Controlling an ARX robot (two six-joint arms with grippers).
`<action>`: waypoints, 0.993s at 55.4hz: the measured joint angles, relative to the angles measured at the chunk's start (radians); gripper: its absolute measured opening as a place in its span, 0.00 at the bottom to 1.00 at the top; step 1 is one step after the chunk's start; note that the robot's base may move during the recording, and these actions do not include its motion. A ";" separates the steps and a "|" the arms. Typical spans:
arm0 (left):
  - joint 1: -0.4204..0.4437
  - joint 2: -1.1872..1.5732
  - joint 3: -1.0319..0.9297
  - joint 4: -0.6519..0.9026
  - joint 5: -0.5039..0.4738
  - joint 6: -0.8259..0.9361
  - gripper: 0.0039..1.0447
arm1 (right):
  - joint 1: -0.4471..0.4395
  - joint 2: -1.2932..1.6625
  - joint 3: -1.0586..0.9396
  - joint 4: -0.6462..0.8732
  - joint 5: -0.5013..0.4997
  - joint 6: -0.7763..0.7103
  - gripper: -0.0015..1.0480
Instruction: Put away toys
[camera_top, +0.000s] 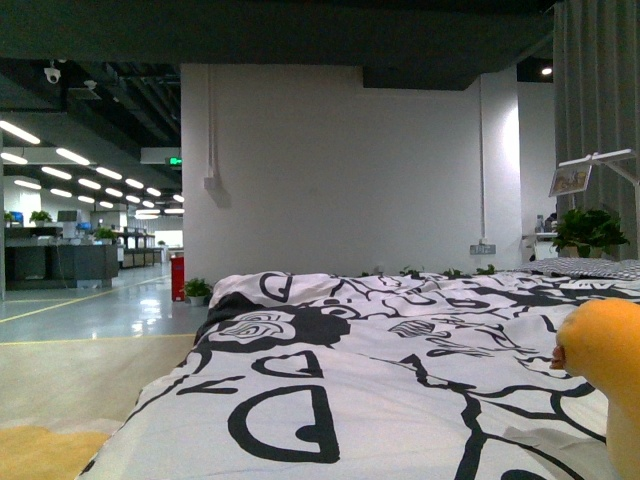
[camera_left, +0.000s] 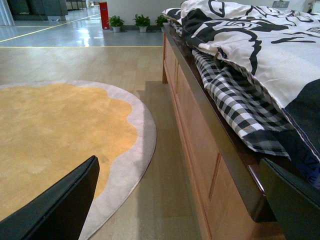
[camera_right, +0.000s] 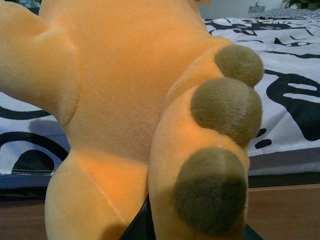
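The orange-yellow plush animal (camera_right: 125, 100) fills the right wrist view, with olive-brown toe pads on one stubby limb. Part of it shows at the right edge of the front view (camera_top: 612, 370), above the black-and-white patterned duvet (camera_top: 380, 380). My right gripper (camera_right: 150, 225) is shut on the plush; only a sliver of dark finger shows beneath it. My left gripper (camera_left: 185, 200) is open and empty, low beside the wooden bed frame (camera_left: 210, 165), over the wood floor. Its dark fingers (camera_left: 60, 205) show at both lower corners.
A round orange rug (camera_left: 55, 135) with a grey border lies on the floor left of the bed. A checked sheet (camera_left: 235, 100) hangs over the bed's edge. Potted plants (camera_left: 142, 21) and a red stand (camera_left: 104, 14) are by the far wall. A lamp (camera_top: 600, 160) and plant stand at the back right.
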 joint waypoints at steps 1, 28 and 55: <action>0.000 0.000 0.000 0.000 0.000 0.000 0.94 | 0.000 0.000 0.000 0.000 0.000 0.000 0.07; 0.000 0.000 0.000 0.000 0.000 0.000 0.94 | -0.001 0.000 0.000 -0.004 0.001 -0.004 0.07; 0.001 0.000 0.000 0.000 -0.003 0.000 0.94 | -0.001 0.001 0.000 -0.011 -0.002 -0.015 0.07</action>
